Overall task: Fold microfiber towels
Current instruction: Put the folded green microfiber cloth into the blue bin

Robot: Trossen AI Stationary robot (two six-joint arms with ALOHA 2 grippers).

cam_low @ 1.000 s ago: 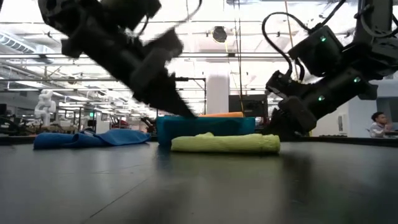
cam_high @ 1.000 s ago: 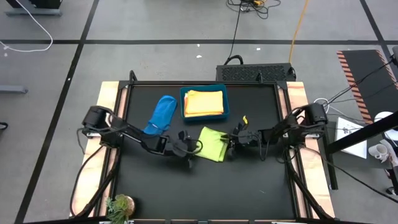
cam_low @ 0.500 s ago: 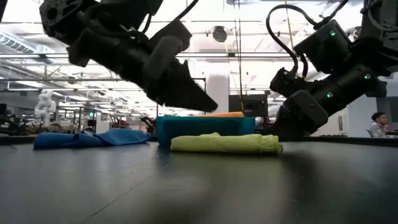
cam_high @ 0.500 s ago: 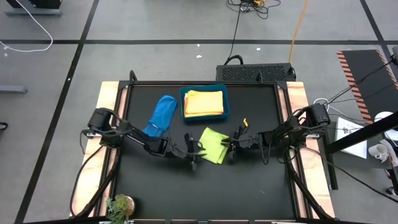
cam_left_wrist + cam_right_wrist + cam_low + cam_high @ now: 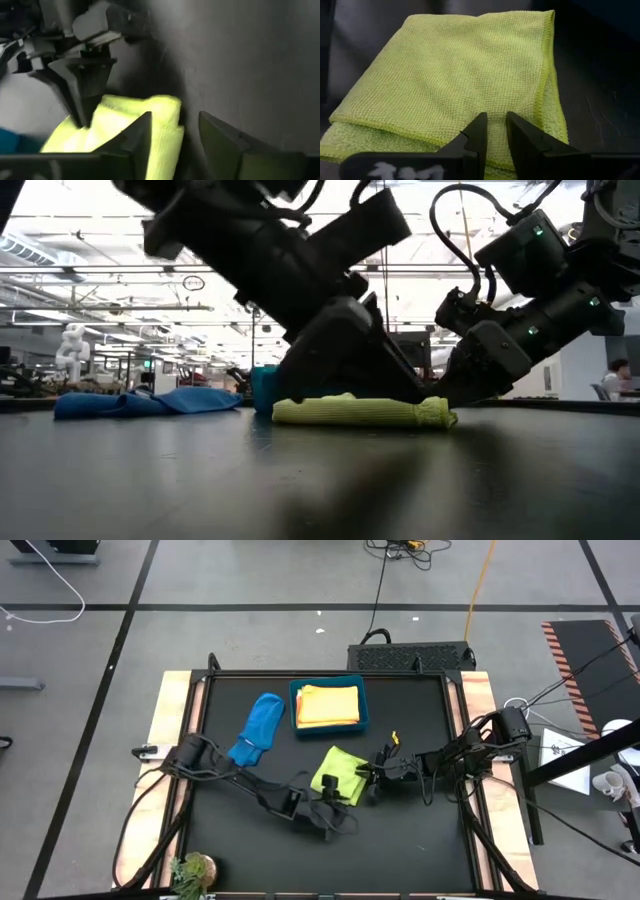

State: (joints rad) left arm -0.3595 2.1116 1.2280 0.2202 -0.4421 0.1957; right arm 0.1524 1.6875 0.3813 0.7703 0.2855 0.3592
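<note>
A lime green towel (image 5: 338,772), folded over, lies flat at the table's middle. My left gripper (image 5: 340,804) is open at the towel's near corner (image 5: 167,107), one finger on either side of it; I cannot tell whether they touch it. My right gripper (image 5: 368,778) is shut on the towel near its right edge. A blue towel (image 5: 255,727) lies crumpled at the far left. Yellow and orange towels (image 5: 328,705) lie in a teal bin (image 5: 294,705). My right gripper comes slanting down from the table's right onto the towel's upper layer near its right edge (image 5: 492,107). A narrow strip of cloth shows between the fingertips (image 5: 479,125). Whether they pinch it or only press on it I cannot tell. The towel lies flat on the table.
The teal bin stands at the far middle, just beyond the green towel. A small plant (image 5: 192,870) sits at the near left corner. Bare black tabletop (image 5: 410,840) lies toward the near right. People show far off in the room behind.
My left gripper has swung from the towel's left side toward the table's near edge and right, reaching the towel's near corner, and has rolled as it went. The green towel lies where it was.
</note>
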